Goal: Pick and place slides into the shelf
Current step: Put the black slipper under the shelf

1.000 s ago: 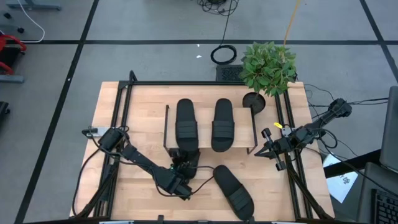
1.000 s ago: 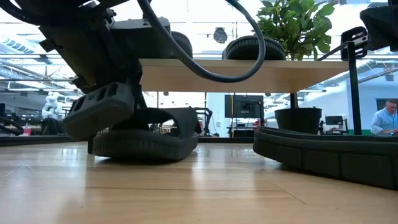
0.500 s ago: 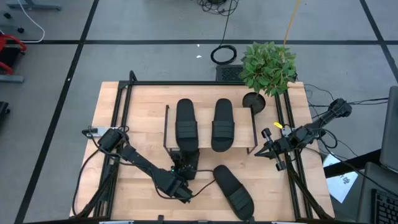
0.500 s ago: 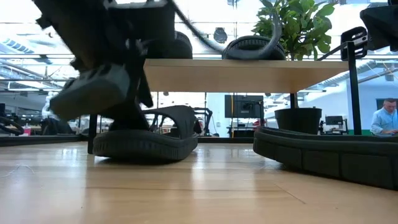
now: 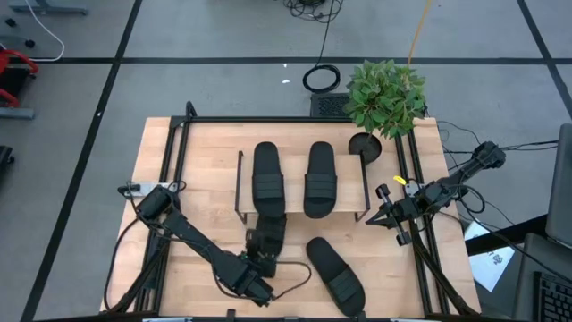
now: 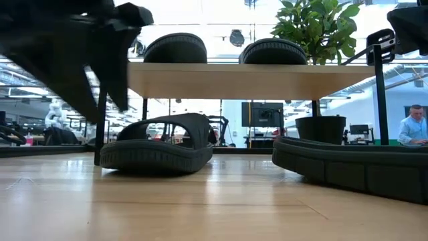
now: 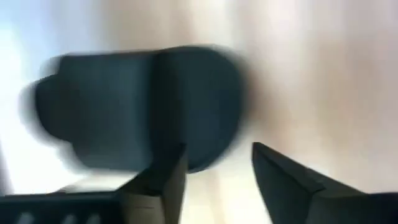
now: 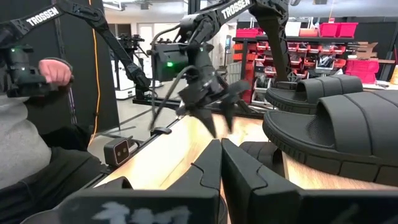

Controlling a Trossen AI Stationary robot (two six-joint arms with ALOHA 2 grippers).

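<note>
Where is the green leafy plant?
In the high view, the green leafy potted plant stands at the wooden table's far right corner, just beyond the low light-wood shelf's right end.

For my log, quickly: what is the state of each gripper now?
Left gripper: open, holding nothing, near the slide below the shelf.
Right gripper: closed, empty, waiting at the table's right edge.
</note>
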